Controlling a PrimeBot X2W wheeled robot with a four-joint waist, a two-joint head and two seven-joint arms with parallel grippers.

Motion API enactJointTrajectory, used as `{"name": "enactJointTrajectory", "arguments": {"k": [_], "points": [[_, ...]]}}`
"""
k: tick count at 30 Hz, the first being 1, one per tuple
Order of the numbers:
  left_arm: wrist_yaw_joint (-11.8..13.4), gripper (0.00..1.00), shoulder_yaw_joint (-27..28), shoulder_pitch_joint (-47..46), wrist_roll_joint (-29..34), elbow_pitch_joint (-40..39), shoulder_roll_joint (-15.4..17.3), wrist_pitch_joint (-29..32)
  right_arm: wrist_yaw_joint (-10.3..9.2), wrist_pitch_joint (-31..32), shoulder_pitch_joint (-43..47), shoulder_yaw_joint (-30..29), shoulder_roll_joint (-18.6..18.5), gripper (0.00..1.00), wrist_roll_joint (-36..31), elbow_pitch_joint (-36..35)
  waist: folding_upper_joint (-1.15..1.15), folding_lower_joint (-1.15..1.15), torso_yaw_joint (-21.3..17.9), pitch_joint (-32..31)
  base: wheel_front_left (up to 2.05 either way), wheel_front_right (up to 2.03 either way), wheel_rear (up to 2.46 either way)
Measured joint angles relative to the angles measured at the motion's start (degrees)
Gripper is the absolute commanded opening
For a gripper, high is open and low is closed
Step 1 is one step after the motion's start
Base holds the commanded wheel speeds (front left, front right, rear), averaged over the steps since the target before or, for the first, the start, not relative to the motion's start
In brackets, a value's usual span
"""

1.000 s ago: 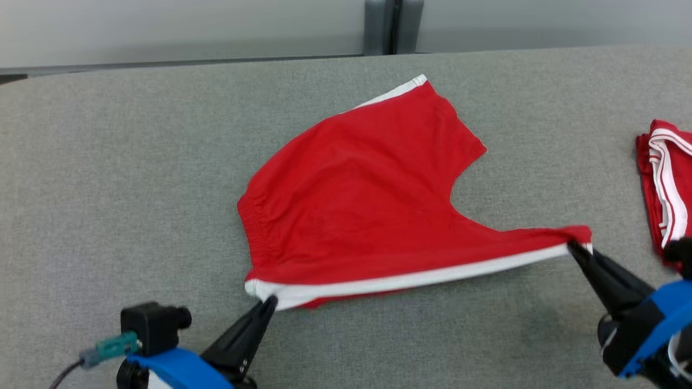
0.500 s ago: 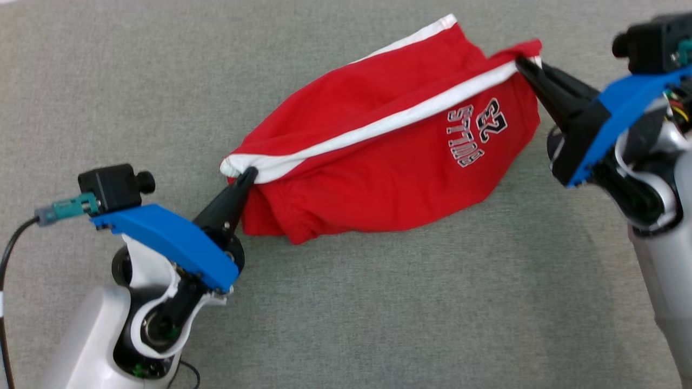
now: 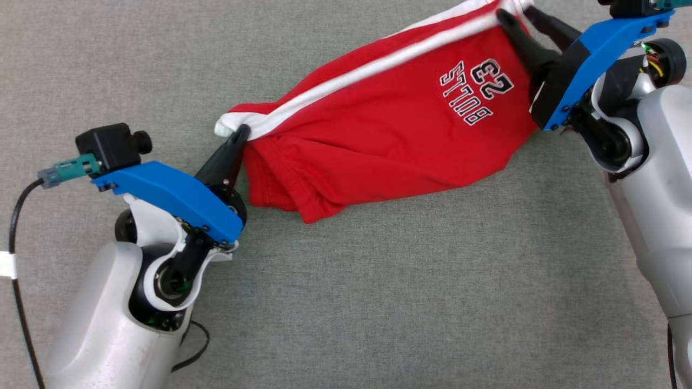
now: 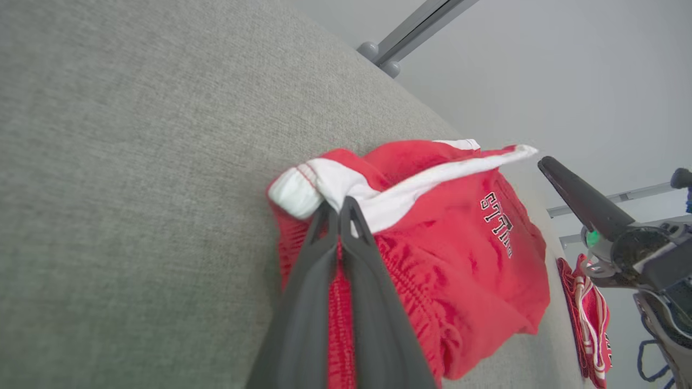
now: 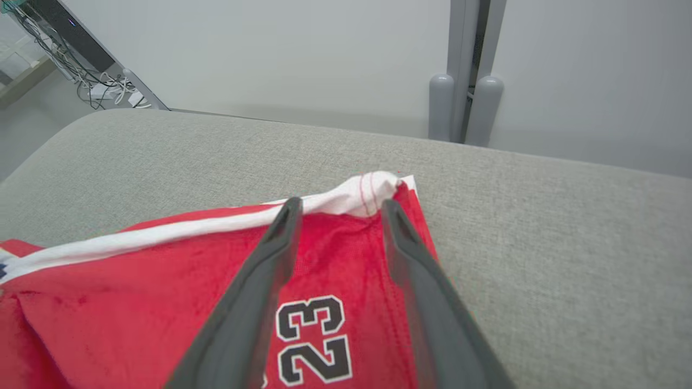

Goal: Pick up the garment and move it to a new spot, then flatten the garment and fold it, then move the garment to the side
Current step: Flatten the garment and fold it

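Pinching a white-banded corner of the red garment, my left gripper sits left of centre in the head view, just above my pale left forearm. In the left wrist view those two fingers rise from the bottom edge pressed together, with the white band bunched at their tips. From that corner the garment runs up and to the right across the grey padded table. It lies rumpled, one white stripe along its upper edge and the printed number 23 facing up near its right end. At the upper right of the head view my right gripper reaches the garment's far corner with its fingers spread. The right wrist view shows the gap plainly – the white hem lies just past the two tips, the red cloth beneath them, nothing clamped. Further off, at the lower right of the left wrist view, a second red-and-white garment lies folded on the table, well apart from mine
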Motion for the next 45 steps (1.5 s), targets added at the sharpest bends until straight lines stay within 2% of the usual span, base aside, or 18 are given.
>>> {"name": "enactJointTrajectory", "arguments": {"k": [3, 9, 11, 13, 17, 20, 23, 25, 30, 37, 42, 43, 44, 45], "points": [[-2.04, 1.00, -0.53, 0.02, -0.32, 1.00, -0.59, -1.13, 0.00, -2.71, -0.48, 2.03, -0.16, 1.00, 1.85, 1.72, 0.00, 0.00, 0.35, -0.51, 0.00, 0.00, 0.00], [-6.00, 1.00, 0.35, 3.18, 2.32, 1.83, -0.82, -9.13, 0.00, -5.33, 1.25, 6.05, -2.31, 1.00, 5.49, 4.79, 0.00, -0.01, 0.84, -4.30, 0.00, 0.00, 0.00], [-6.79, 1.00, 0.33, 4.66, 5.28, 2.48, -0.37, -13.52, 0.00, -5.98, 2.88, 6.81, -3.74, 1.00, 6.15, 5.70, 0.00, -0.02, 1.31, -6.15, 0.00, 0.00, 0.00], [-7.44, 1.00, -0.94, 5.93, 10.81, 3.99, 1.21, -18.18, 0.00, -6.99, 4.26, 7.12, -5.10, 1.00, 6.72, 6.28, 0.00, -0.02, 1.76, -7.83, 0.00, 0.00, 0.00], [-7.70, 1.00, -1.55, 7.83, 16.91, 9.20, 1.14, -28.05, 0.00, -8.27, 6.69, 6.48, -6.68, 1.00, 8.57, 8.09, 0.00, -0.03, 2.95, -9.74, 0.00, 0.00, 0.00], [-7.76, 1.00, -2.43, 8.01, 21.31, 13.29, 0.08, -31.67, 0.00, -8.69, 7.47, 5.58, -7.27, 1.00, 9.22, 9.89, 0.00, -0.03, 4.17, -9.92, 0.00, 0.00, 0.00], [-8.18, 1.00, -1.92, 7.85, 25.75, 15.27, -1.81, -32.51, 0.00, -9.26, 7.31, 4.38, -7.81, 1.00, 9.40, 11.70, 0.00, -0.03, 5.52, -9.38, 0.00, 0.00, 0.00], [-8.45, 1.00, 0.42, 7.56, 28.95, 14.02, -3.64, -32.59, 0.00, -9.55, 6.45, 3.41, -8.18, 1.00, 9.32, 13.35, 0.00, -0.02, 6.43, -8.62, 0.00, 0.00, 0.00], [-11.18, 1.00, 4.45, 8.55, 34.53, 12.48, -7.98, -32.65, 0.00, -9.73, 3.55, 0.56, -8.24, 1.00, 8.20, 18.57, 0.00, -0.01, 9.11, -6.26, 0.00, 0.00, 0.00], [-13.21, 1.00, 7.95, 9.66, 38.28, 12.55, -10.89, -32.66, 0.01, -6.45, 1.08, 0.49, -7.92, 1.00, 4.74, 24.72, 0.00, -0.01, 12.25, -4.06, 0.00, 0.00, 0.00], [-13.73, 1.00, 8.48, 9.94, 39.02, 12.79, -11.84, -32.66, -0.10, -3.11, -0.77, 2.59, -7.42, 1.00, 2.02, 26.59, 0.00, -0.01, 12.66, -4.05, 0.00, 0.00, 0.00], [-13.74, 1.00, 8.48, 10.01, 39.06, 12.96, -12.06, -32.66, -0.10, -2.60, -0.85, 3.26, -7.40, 0.87, 1.58, 26.54, 0.00, -0.01, 12.60, -4.17, 0.00, 0.00, 0.00], [-13.76, 1.00, 8.54, 10.06, 39.20, 13.11, -12.18, -32.66, -0.12, -2.44, -0.85, 4.09, -7.42, 0.29, 1.00, 26.36, 0.00, -0.01, 12.51, -4.33, 0.00, 0.00, 0.00], [-13.77, 1.00, 8.61, 10.08, 39.41, 13.25, -12.22, -32.66, -0.16, -2.25, -0.77, 4.89, -7.38, 0.00, 0.35, 26.06, 0.00, -0.01, 12.41, -4.57, 0.00, 0.00, 0.00]]}}
